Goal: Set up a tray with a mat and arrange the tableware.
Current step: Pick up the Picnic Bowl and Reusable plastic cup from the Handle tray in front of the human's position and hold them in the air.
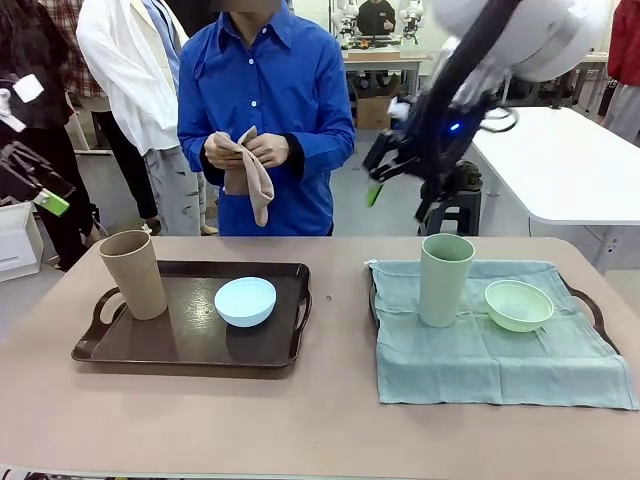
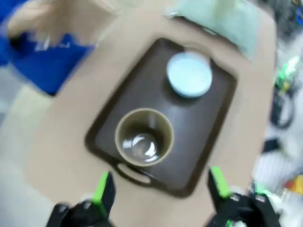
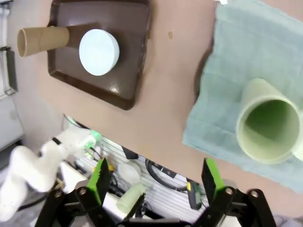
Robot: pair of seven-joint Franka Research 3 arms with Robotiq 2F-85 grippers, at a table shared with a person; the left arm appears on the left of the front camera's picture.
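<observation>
Front view: the table carries two trays side by side. The right tray is draped with a pale blue-green mat and looks finished. The dark brown tray on the left is bare, so its tableware probably has to come off before a mat can go under it. The person at the far side holds a folded tan cloth in both hands, likely that missing mat. Both grippers hang above the table with fingers spread and nothing between them, seemingly to leave room: the left gripper off to the left of the brown tray, the right gripper high near the matted one. The tan cup stands upright at the brown tray's left end and the matte pale green cup on the mat. The light blue bowl sits right of the tan cup and the pale green bowl just beside its matching cup.
</observation>
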